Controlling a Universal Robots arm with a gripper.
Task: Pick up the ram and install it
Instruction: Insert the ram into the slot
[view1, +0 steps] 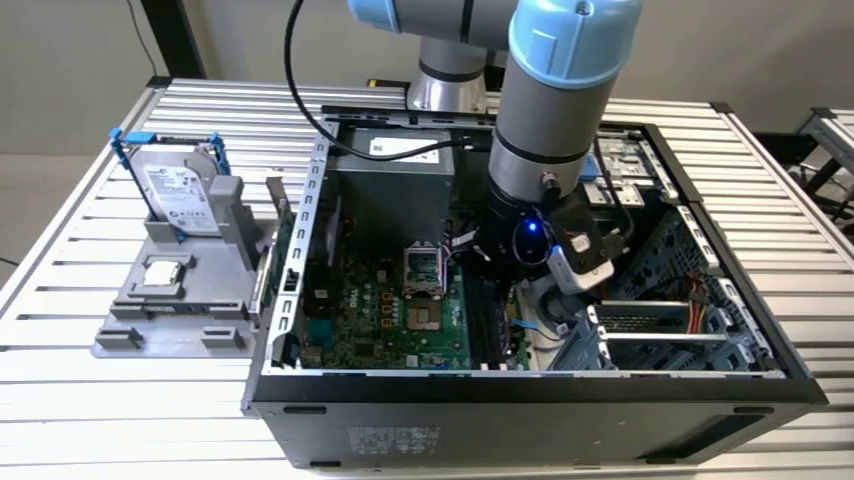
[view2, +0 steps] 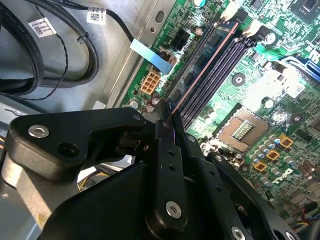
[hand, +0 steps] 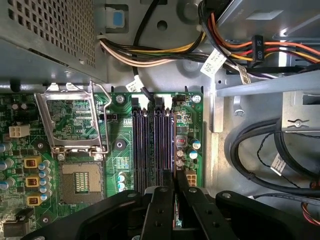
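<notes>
gripper (hand: 175, 192) clamping ram (view2: 200, 70), over motherboard (hand: 125, 155) slots

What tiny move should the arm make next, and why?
Probably press straight down. In the second wrist view the gripper is shut on the ram, which lies edge-on along the memory slot nearest the case wall; whether it is fully seated is not visible.

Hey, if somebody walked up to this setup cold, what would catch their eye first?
Probably the grey and blue robot arm reaching down into the open computer case, which lies on a slatted metal table. In both wrist views its gripper is shut on the ram, held edge-on over the black memory slots of the green motherboard. On the exterior view's left, a grey holder carries a hard drive.
</notes>
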